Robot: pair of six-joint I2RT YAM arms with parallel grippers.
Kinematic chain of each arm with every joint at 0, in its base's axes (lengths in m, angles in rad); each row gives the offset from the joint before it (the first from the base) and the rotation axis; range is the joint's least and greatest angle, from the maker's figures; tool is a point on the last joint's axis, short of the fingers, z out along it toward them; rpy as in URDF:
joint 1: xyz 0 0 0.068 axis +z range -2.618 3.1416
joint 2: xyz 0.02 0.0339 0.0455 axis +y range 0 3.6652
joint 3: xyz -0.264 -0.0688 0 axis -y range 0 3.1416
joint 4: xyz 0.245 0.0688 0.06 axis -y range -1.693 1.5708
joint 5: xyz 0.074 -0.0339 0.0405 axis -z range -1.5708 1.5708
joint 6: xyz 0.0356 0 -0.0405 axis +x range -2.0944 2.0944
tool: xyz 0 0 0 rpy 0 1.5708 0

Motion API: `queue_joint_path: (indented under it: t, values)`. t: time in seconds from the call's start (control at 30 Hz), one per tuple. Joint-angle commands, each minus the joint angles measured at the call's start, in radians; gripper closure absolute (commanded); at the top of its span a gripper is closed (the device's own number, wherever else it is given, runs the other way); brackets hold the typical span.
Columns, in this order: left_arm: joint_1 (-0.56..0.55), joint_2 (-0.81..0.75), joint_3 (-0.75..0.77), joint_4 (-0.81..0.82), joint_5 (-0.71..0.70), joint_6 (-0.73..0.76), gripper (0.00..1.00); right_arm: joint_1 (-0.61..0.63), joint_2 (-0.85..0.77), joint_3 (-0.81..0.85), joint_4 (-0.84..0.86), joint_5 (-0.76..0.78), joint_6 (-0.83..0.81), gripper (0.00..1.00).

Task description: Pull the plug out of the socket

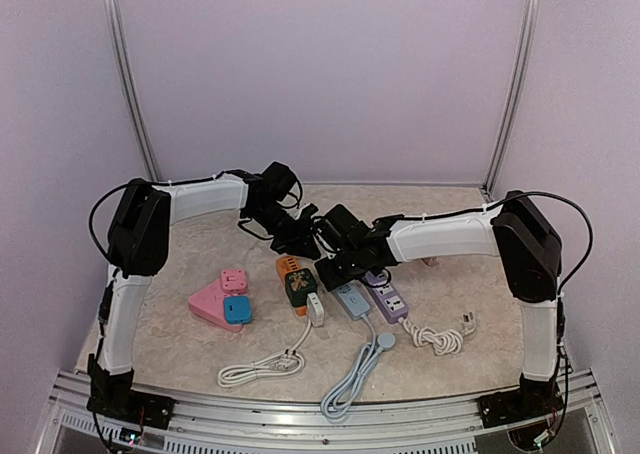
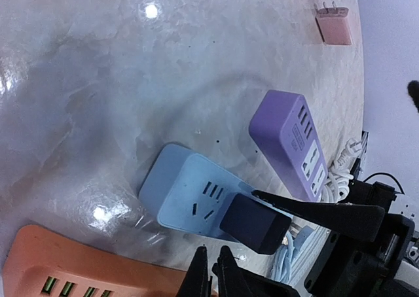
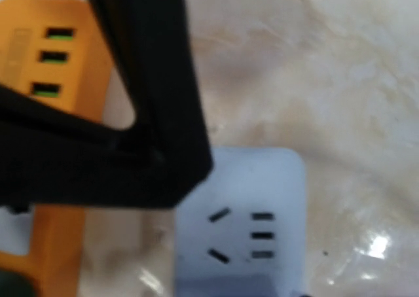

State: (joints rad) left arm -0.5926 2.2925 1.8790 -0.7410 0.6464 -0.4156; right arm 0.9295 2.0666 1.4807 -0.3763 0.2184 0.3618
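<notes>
A black plug (image 2: pixel 255 223) sits seated in the light blue socket strip (image 2: pixel 196 189). The strip also shows in the top view (image 1: pixel 352 301) and the right wrist view (image 3: pixel 262 179). My right gripper (image 1: pixel 335 267) hangs over the plug with its jaws open. One of its fingers (image 2: pixel 314 210) lies along the plug's far side. The plug is hidden under it in the top view. My left gripper (image 2: pixel 211 271) is shut and empty, its tips low beside the strip's near edge. Its black fingers (image 3: pixel 177 146) cover the strip's corner in the right wrist view.
An orange strip (image 1: pixel 288 267) with a dark green plug (image 1: pixel 298 286) lies left of the blue one, and a purple strip (image 1: pixel 388 296) lies to its right. A pink triangular socket block (image 1: pixel 215 304) lies further left. Coiled cords (image 1: pixel 355 374) trail to the front edge.
</notes>
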Motion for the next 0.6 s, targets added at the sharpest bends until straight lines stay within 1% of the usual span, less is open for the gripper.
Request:
queue_joint_path:
  t: [0.0,0.17,0.3,0.37,0.47,0.57]
  values:
    - [-0.013,0.037,0.063,-0.025,0.044,0.069,0.95,0.009,-0.018,-0.002,-0.052,0.049,0.032,0.46]
    - [-0.033,0.06,0.102,-0.035,0.058,0.087,0.96,0.01,-0.069,-0.052,-0.017,0.067,0.051,0.46]
    - [-0.035,0.109,0.129,-0.056,0.07,0.084,0.97,0.009,-0.073,-0.055,-0.006,0.069,0.044,0.45]
    - [-0.034,0.12,0.127,-0.061,0.066,0.087,0.98,0.008,-0.079,-0.06,0.005,0.066,0.039,0.48]
    - [-0.031,0.135,0.118,-0.075,0.06,0.092,0.98,0.008,-0.077,-0.062,0.013,0.061,0.031,0.5]
    - [-0.03,0.143,0.104,-0.084,0.058,0.095,0.99,0.008,-0.071,-0.06,0.014,0.064,0.028,0.55]
